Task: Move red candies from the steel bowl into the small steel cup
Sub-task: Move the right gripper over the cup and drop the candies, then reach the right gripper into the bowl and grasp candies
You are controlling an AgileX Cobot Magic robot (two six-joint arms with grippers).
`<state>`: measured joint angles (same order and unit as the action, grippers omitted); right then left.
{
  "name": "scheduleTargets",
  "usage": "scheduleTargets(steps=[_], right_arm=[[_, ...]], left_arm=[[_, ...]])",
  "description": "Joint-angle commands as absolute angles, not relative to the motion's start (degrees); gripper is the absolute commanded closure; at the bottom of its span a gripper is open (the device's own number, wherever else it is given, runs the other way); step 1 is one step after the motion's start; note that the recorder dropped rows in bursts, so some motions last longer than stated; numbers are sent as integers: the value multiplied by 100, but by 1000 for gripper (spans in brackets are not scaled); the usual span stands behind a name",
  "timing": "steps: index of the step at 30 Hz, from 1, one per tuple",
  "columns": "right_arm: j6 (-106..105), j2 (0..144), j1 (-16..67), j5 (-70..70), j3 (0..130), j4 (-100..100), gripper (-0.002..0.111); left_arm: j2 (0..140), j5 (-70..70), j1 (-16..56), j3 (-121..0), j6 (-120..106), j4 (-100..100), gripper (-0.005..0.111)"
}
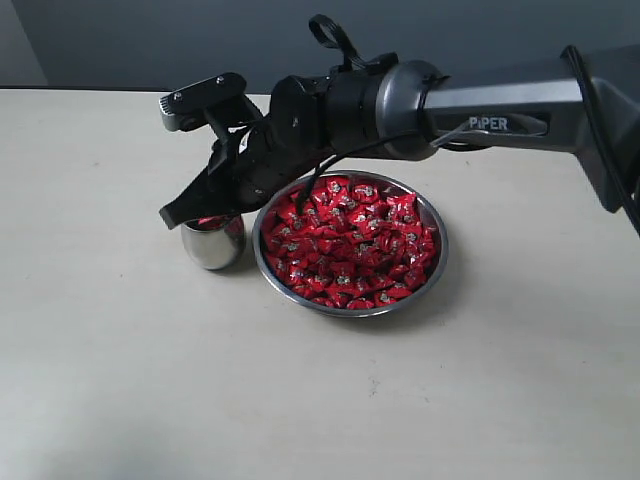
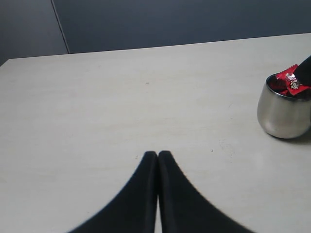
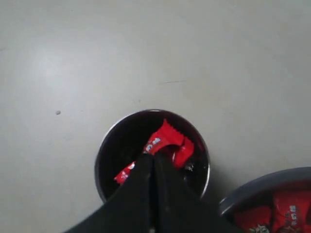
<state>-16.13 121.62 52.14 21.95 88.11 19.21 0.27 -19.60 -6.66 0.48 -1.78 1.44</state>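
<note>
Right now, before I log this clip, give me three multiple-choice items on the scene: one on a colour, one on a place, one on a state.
1. The candies in the steel bowl have wrappers of: A red; B blue; C gold.
2. The right gripper hangs over: A the steel bowl; B neither vessel; C the small steel cup.
3. The jaws of the left gripper are: A wide open; B shut and empty; C shut on a candy.

Answers:
1. A: shiny red wrappers fill the bowl.
2. C: the right wrist view shows the cup's mouth directly beneath it.
3. B: its fingers meet with nothing between them.
</note>
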Motion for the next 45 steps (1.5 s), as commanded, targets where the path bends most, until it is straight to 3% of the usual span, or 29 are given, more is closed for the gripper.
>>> scheduleTargets(steps=[1, 13, 15, 19, 21, 30, 45], right_arm=[[-1649, 12141, 5189, 2291, 8912, 1843, 108], [-1649, 12141, 5166, 2579, 8970, 1780, 105], [-1649, 12141, 5154, 2579, 8970, 1780, 96], [-1649, 12141, 5139, 2579, 8981, 1780, 66], [-1649, 12129, 5139, 2654, 9035, 1648, 60], [-1059, 11698, 5015, 3504, 9103, 767, 75], [-738, 11564, 4359, 3847, 8786, 605, 74]], left_arm=[[0, -1930, -620, 0, -168, 155, 106], [0, -1930, -620, 0, -168, 155, 106], [0, -1930, -620, 0, -168, 155, 106], [0, -1930, -620, 0, -168, 155, 106], [0, -1930, -620, 0, -168, 155, 106], [0, -1930, -620, 0, -168, 155, 106], [0, -1930, -620, 0, -168, 155, 106]])
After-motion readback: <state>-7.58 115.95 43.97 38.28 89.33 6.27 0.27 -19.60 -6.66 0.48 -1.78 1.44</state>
